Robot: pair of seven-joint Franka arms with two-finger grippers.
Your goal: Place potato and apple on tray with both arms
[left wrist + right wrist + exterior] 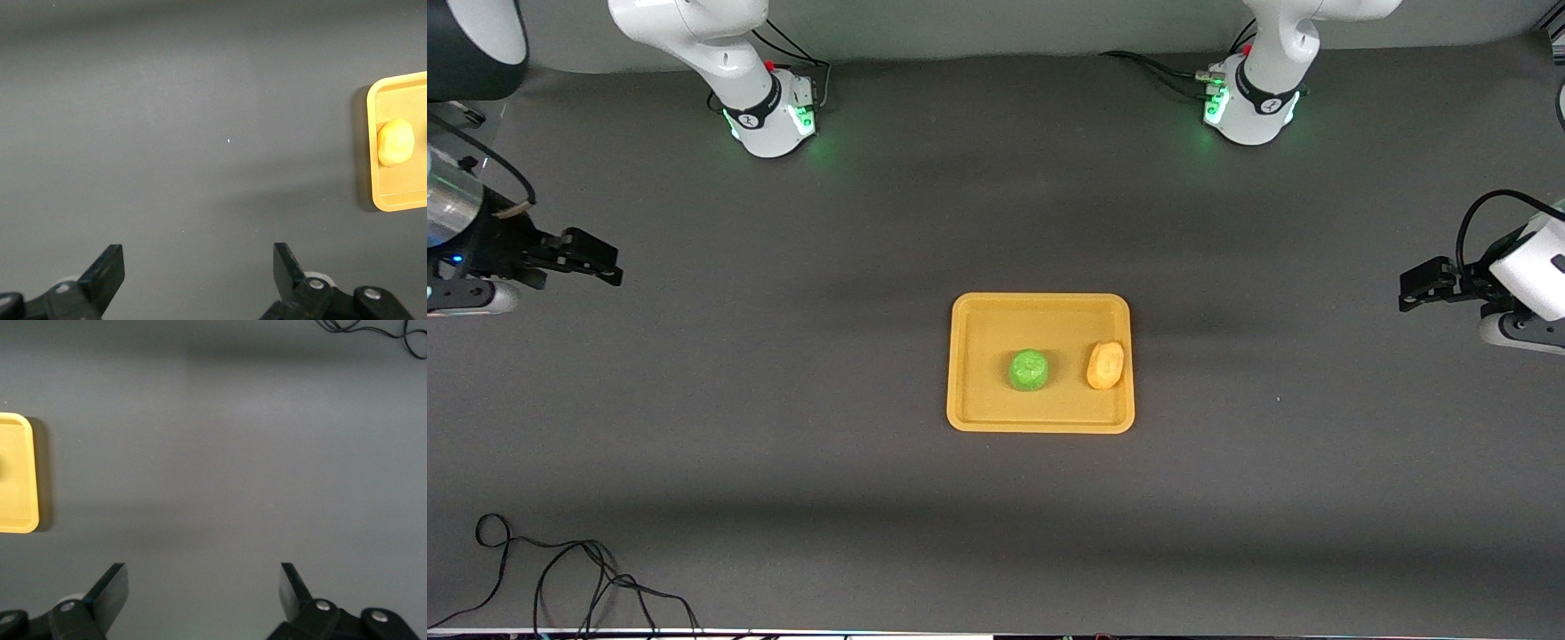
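Your apple [1030, 370] and potato [1104, 365] on the tray [978, 413]; left gripper [199, 270] and right gripper [202, 590] spread apart over bare table ends.

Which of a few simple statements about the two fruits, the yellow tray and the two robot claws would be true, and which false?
1. The small round green apple lies in the flat rectangular yellow-orange plastic tray. True.
2. The small oval yellow-orange potato sits on the dark table outside the tray. False: it lies in the tray, near the rim toward the left arm's end.
3. The apple and potato touch each other. False: a strip of bare tray separates them.
4. The left gripper is open and holds nothing. True.
5. The right gripper grips the apple. False: it is open and empty, over the table at the right arm's end.
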